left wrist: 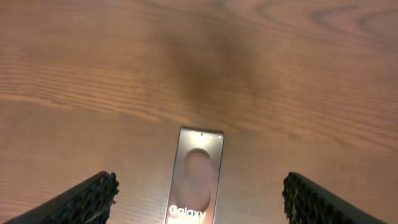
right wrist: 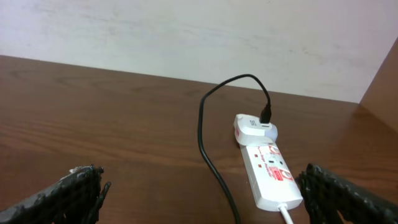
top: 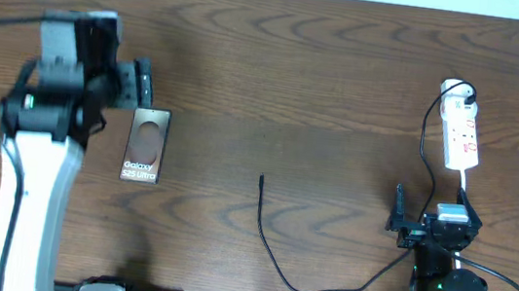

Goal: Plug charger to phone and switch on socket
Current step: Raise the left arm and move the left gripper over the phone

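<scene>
Quickly: left gripper [top: 141, 85] is spread wide and holds nothing. It hovers at the phone's far short edge, and in the left wrist view both fingers [left wrist: 87, 200] flank the phone [left wrist: 198, 177] without touching it. Phone lies flat on the wooden table [top: 297, 71] at the left, "Galaxy" lettering up, nothing plugged into it.

Right gripper [top: 428, 212] is also wide apart and empty, low at the right side of the table, pointing toward the socket [top: 462, 134]. Its fingers [right wrist: 74, 196] frame the strip from a short way off, no contact. Socket lies lengthwise, red marks on its face, white cord [right wrist: 287, 214] leaving the end nearest the gripper. A white adapter [right wrist: 252, 127] sits at the far end with the charger [top: 272, 253] plugged in. The black cable loops off it, runs back past the right gripper, then curves across the table. The plug tip [top: 262, 178] lies loose mid-table, well apart from the phone. Switch position cannot be told.
</scene>
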You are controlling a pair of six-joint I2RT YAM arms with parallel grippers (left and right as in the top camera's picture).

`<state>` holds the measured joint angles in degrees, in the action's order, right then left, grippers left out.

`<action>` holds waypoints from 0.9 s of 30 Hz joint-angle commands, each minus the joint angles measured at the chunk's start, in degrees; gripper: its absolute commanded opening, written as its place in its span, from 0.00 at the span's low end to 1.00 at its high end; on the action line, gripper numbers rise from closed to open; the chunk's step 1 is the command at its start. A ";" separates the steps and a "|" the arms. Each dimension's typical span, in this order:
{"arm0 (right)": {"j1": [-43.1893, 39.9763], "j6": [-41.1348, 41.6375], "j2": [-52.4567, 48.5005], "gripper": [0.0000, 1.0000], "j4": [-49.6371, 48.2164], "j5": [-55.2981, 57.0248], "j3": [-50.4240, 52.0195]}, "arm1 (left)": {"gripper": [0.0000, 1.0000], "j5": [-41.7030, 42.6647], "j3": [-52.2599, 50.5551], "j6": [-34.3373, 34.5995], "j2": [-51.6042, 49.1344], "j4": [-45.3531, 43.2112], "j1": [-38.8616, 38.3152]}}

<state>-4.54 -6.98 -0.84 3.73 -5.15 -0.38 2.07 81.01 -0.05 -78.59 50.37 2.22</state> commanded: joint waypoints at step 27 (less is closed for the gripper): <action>0.50 -0.81 0.09 0.99 0.28 0.31 0.07 | 0.98 0.48 8.31 -0.57 -14.05 13.99 0.24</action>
<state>-4.54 -6.98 -0.86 3.73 -5.13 -0.38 2.68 88.23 -0.25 -92.79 64.12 2.22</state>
